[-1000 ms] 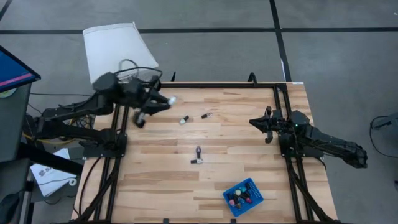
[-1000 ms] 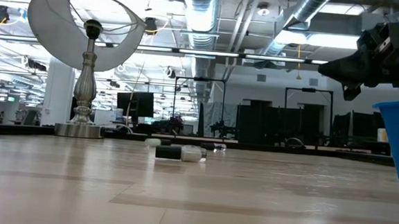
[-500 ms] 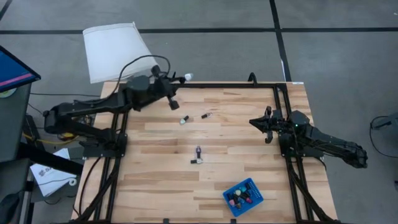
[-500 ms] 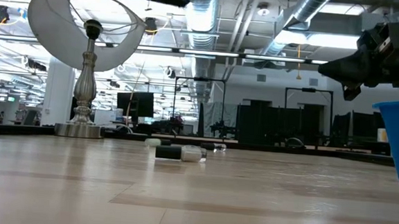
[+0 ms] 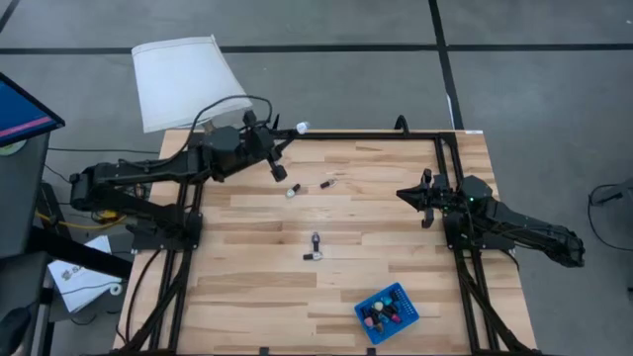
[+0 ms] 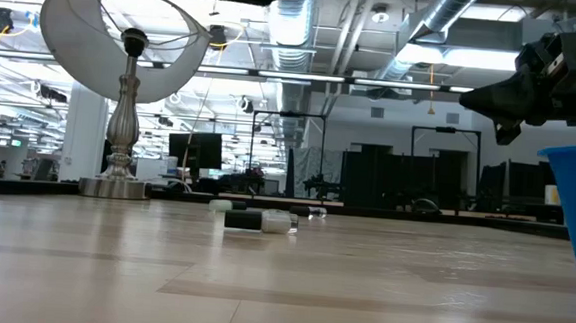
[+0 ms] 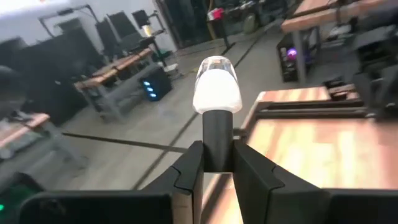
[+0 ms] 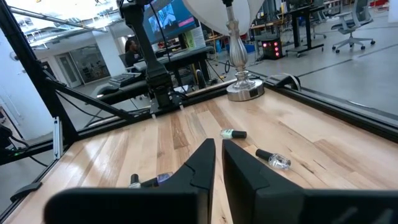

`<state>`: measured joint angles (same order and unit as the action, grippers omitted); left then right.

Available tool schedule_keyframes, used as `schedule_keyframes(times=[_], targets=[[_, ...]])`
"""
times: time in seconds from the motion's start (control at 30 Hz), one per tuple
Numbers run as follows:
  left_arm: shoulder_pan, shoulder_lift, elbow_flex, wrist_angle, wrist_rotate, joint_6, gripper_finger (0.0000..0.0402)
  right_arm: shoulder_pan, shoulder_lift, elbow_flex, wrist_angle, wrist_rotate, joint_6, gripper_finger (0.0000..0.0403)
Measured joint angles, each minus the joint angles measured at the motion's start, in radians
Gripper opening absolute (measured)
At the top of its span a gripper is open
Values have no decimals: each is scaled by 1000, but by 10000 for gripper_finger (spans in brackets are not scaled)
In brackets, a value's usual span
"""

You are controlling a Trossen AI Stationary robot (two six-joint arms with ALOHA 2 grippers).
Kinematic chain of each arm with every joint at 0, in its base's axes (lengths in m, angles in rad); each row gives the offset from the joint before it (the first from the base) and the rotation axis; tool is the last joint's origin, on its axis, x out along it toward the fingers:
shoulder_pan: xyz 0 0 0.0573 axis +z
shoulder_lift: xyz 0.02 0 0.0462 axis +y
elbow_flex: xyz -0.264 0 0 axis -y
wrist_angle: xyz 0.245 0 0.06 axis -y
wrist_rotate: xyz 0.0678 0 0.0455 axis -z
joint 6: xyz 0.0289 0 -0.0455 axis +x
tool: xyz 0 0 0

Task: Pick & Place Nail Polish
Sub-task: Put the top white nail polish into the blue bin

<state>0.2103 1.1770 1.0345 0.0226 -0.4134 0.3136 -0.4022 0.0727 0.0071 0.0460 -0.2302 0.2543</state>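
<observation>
The left gripper (image 7: 217, 163) hung raised above the far edge of the pale wooden table (image 5: 396, 247), its two dark fingers (image 7: 189, 169) clamped on the black cap of a small white nail polish bottle (image 7: 216, 93), whose white body jutted out beyond the fingertips. Below and just past that gripper, four more tiny bottles (image 5: 293, 191) lay scattered on the table. The right gripper (image 5: 404, 194) waited at the table's right side, fingers nearly together and holding nothing.
</observation>
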Motion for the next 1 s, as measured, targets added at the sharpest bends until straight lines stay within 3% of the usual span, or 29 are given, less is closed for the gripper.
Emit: schedule_keyframes(times=[0.43,0.77,1.0], targets=[[-123,0,0,5,154,-292,59,0,0,0,0,0,0,20],[-307,2,0,8,160,-376,59,0,0,0,0,0,0,25],[-405,73,0,75,159,-382,59,0,0,0,0,0,0,22]])
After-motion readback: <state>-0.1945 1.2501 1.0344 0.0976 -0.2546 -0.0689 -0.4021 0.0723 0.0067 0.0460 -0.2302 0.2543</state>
